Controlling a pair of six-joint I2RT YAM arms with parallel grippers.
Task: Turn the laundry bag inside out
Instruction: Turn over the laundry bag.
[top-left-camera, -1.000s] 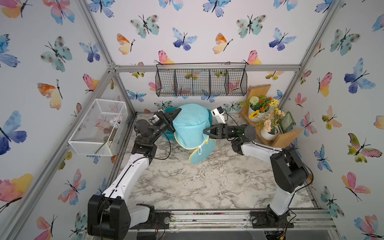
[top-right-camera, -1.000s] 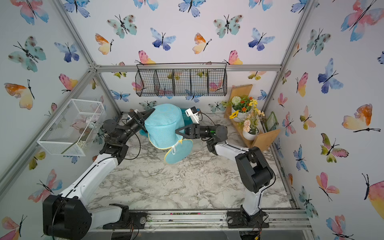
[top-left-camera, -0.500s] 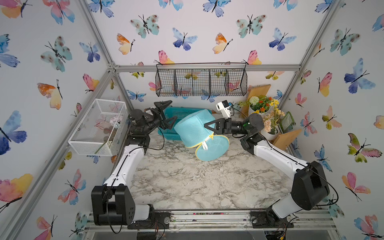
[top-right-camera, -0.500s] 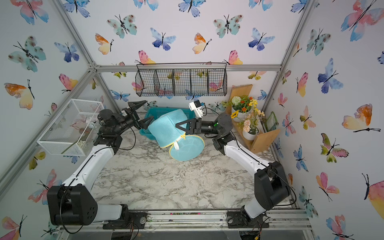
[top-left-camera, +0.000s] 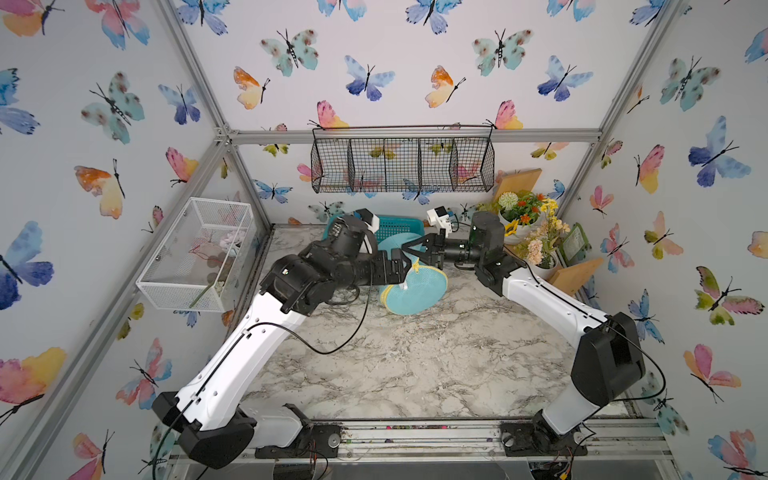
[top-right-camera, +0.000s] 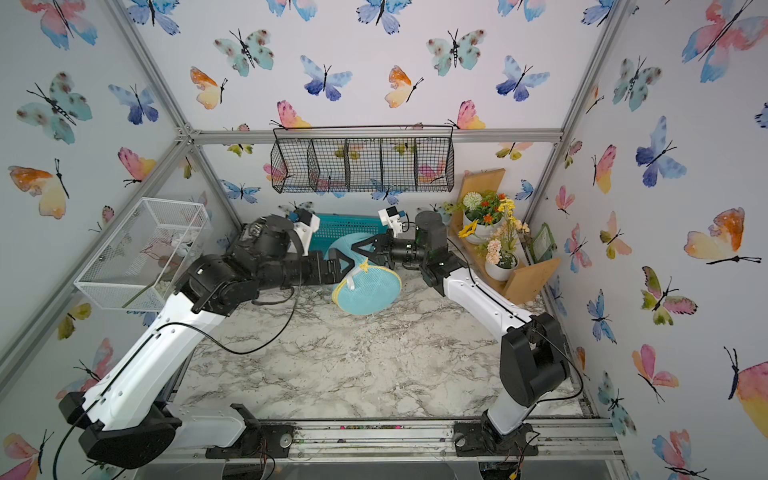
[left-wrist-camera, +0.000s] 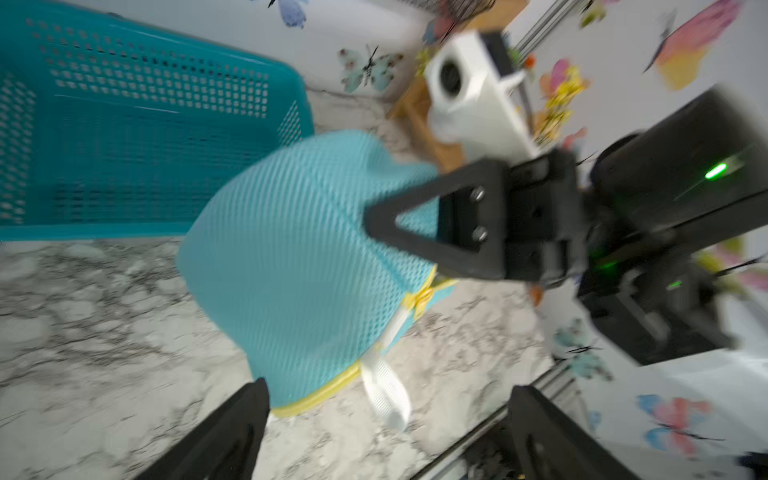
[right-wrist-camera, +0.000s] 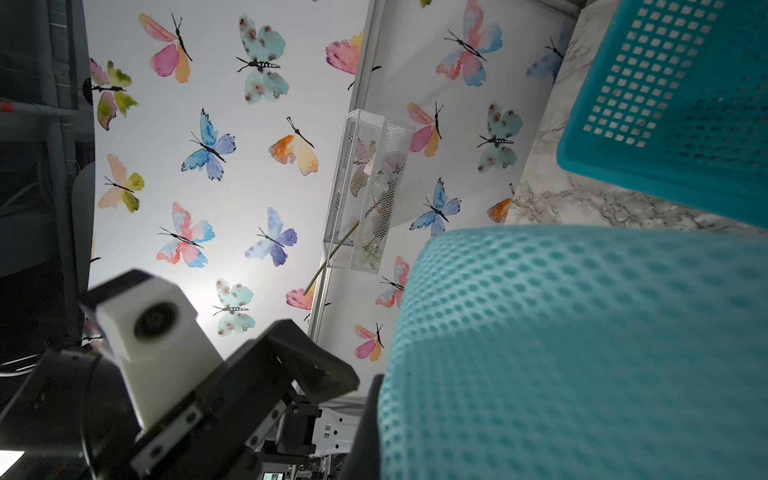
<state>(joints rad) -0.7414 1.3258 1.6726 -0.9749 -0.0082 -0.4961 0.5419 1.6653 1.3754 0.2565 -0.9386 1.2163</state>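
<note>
Your desk is marble-patterned and the work sits at its rear middle. Your left arm and right arm reach in there from opposite sides, so that the pincers face each other across the one soft thing.

At the very rear stands the teal basket, apart from the job. Just in front of it is the laundry bag, held in the air. One round, yellow-edged end is turned toward the front and its lower edge hangs clear of the desk.

Your right pincer is closed on a fold of mesh at the bag's upper side, and the cloth draws to a peak at its tip. I judge this keeps the bag up and taut, giving the other arm something to work against.

Your left pincer stands wide and holds nothing. It sits right at the bag's near rim, and whether a finger touches the mesh I cannot tell. That spread suits a bite on the rim or on the white loop hanging between its fingers.

The yellow piping shows outside and no opening is visible. By my reckoning the turning is hardly begun.
</note>
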